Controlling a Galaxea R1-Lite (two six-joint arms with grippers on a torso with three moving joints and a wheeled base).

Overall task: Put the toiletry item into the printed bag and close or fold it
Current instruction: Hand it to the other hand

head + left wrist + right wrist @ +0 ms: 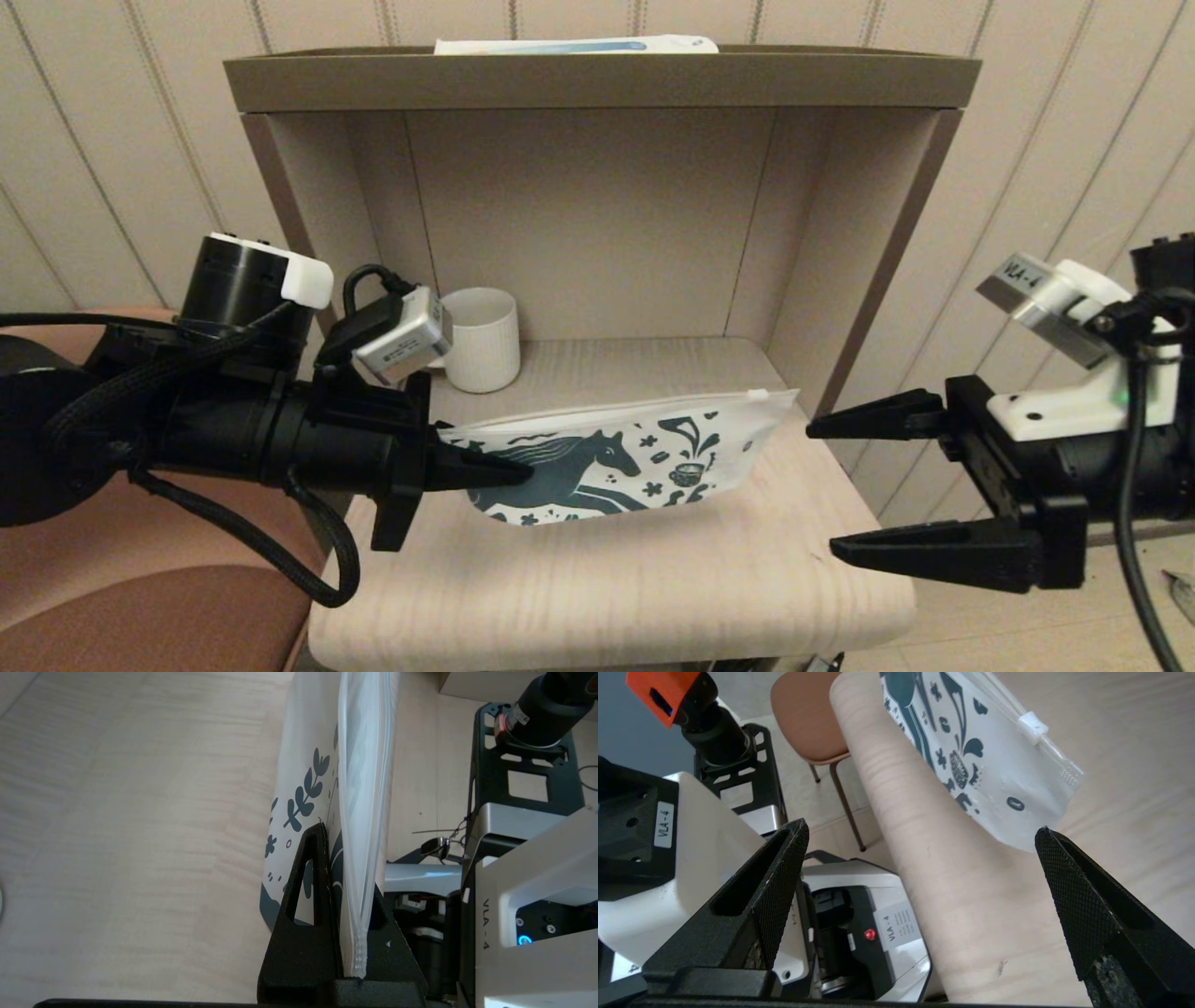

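The left tool [509, 471] is clenched on one end of the printed bag [644, 457], holding it above the counter [653, 579]. The right tool [826, 490] stands released beside the far end. The toiletry item is not visible (possibly already inside); closing remains.

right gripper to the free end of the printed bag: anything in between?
Nothing visible. The right gripper is open, level with the printed bag, only bare shelf between. The left gripper holds the opposite end.
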